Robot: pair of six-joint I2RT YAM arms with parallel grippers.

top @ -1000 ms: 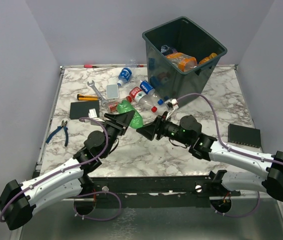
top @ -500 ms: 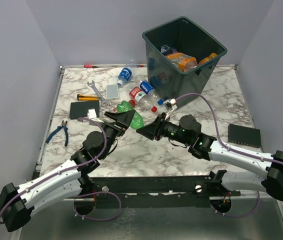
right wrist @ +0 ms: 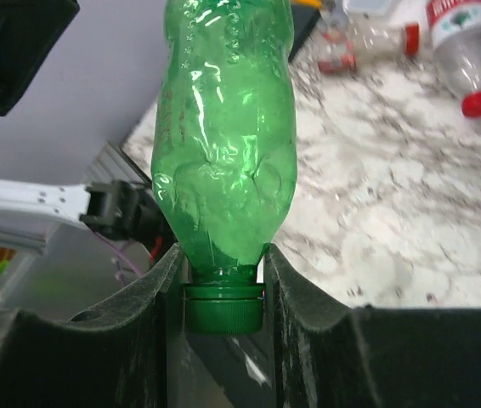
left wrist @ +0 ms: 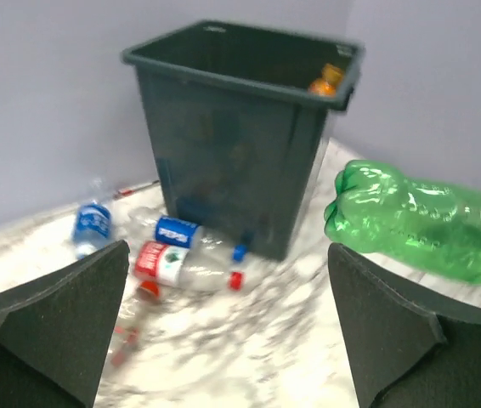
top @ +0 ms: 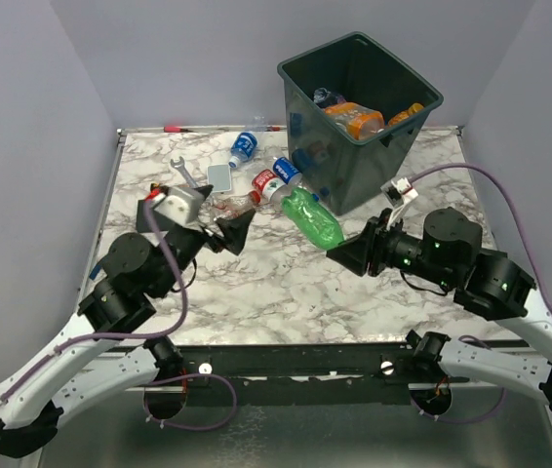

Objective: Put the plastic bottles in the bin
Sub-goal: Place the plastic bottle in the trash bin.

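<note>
Plastic as thin as that of the green bottle (right wrist: 223, 144) looks light and probably empty. Its crumpled, dented body would likely give under a squeeze, and the smooth wall looks slippery. The stiff spot to take hold of is the neck just above the green cap (right wrist: 223, 310), where the collar keeps it from sliding out. That is where the right pincer (right wrist: 223, 287) has it: the two dark fingers are pressed in on the neck from either side, and the body sticks out beyond them unsupported. Held by one end like this, it may swing on a quick move. In the top view the green bottle (top: 312, 216) appears lifted off the table (top: 286, 283), just in front of the bin (top: 354, 166) and below its rim. The left pincer (left wrist: 232, 331) is spread wide with nothing between its fingers, and it faces the bin's wall and the clear bottles (left wrist: 185, 255) lying at its foot. Several bottles already lie inside the bin.
</note>
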